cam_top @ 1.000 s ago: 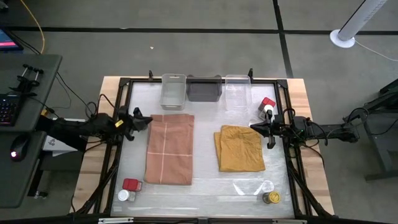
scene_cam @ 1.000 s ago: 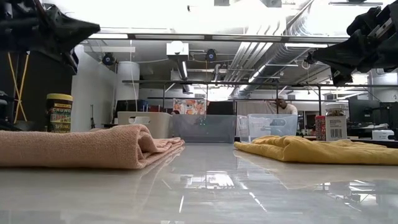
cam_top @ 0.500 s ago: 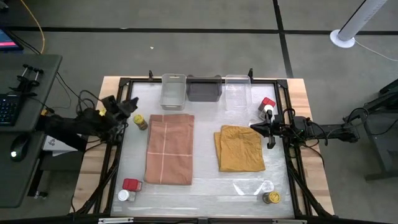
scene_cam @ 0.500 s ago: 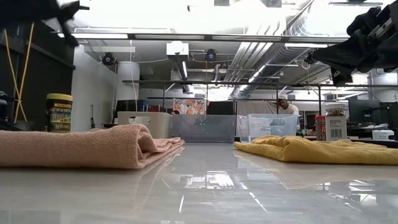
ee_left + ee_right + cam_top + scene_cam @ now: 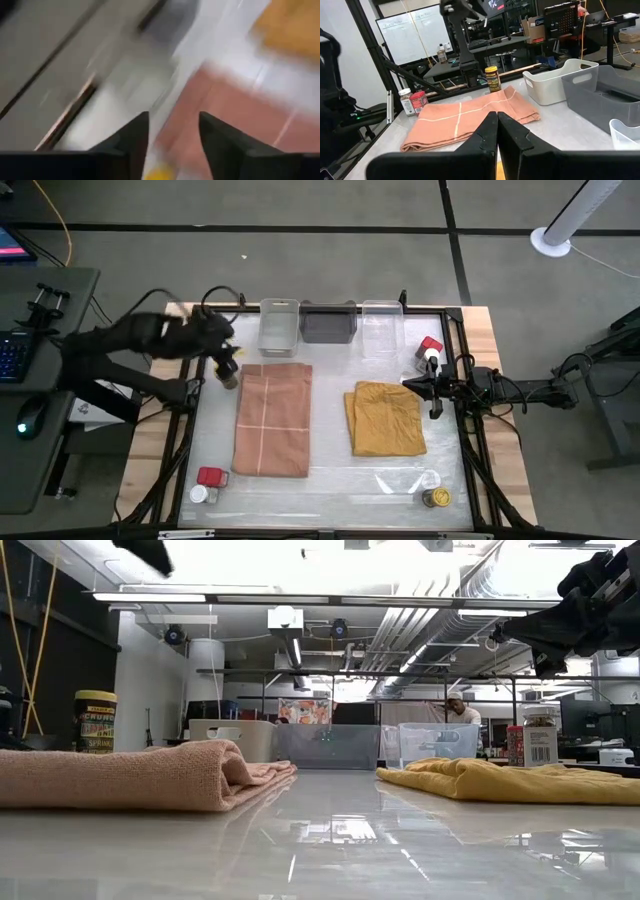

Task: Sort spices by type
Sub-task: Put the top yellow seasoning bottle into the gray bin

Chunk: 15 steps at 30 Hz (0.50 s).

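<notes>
Count, high view: three open bins in a row at the far edge, a white plastic bin [image 5: 279,326], a dark grey bin [image 5: 328,323] and a clear plastic bin [image 5: 381,326]. Two folded cloths: a pink cloth [image 5: 272,418] left of centre, a mustard cloth [image 5: 386,418] right of centre.

Spice containers, six: a yellow-lidded dark jar [image 5: 229,375] at the pink cloth's far-left corner; a red boxy tin [image 5: 211,477] and a white-topped clear shaker [image 5: 199,494] together at the near-left corner; a second red boxy tin [image 5: 431,345] with a second white-topped shaker [image 5: 429,357] just beside it at the far right; a second yellow-lidded jar [image 5: 435,498] at the near-right corner.

Left gripper [image 5: 224,340]: fingers [image 5: 127,141] apart, nothing between them. It is raised above the table, just beyond the far-left jar; the arm reaches in from the left, blurred.

Right gripper [image 5: 412,385]: fingers [image 5: 487,131] pressed together, empty, above the mustard cloth's far-right corner. The arm lies level, extended in from the right edge.
</notes>
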Tool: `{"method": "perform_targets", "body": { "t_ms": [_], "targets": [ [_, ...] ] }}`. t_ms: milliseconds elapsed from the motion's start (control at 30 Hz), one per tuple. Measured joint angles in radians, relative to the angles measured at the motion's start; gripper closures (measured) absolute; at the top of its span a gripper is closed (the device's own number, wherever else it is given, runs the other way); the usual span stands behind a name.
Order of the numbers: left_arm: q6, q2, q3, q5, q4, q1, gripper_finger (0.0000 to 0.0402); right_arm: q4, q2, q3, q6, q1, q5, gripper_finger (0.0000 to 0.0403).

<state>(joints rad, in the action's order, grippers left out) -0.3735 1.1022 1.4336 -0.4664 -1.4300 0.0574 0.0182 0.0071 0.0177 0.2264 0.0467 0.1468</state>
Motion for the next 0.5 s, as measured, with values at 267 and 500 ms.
{"method": "perform_targets", "body": {
  "t_ms": [267,500],
  "targets": [
    [-0.087,0.233,0.081,0.275,-0.098,0.205,0.0152,0.0,-0.001,0.0,0.0,0.0,0.0,0.0402],
    [-0.218,0.377,0.033,0.255,-0.148,0.302,0.015,0.0,0.0,0.0,0.0,0.0,0.0,0.0402]
  ]
}}
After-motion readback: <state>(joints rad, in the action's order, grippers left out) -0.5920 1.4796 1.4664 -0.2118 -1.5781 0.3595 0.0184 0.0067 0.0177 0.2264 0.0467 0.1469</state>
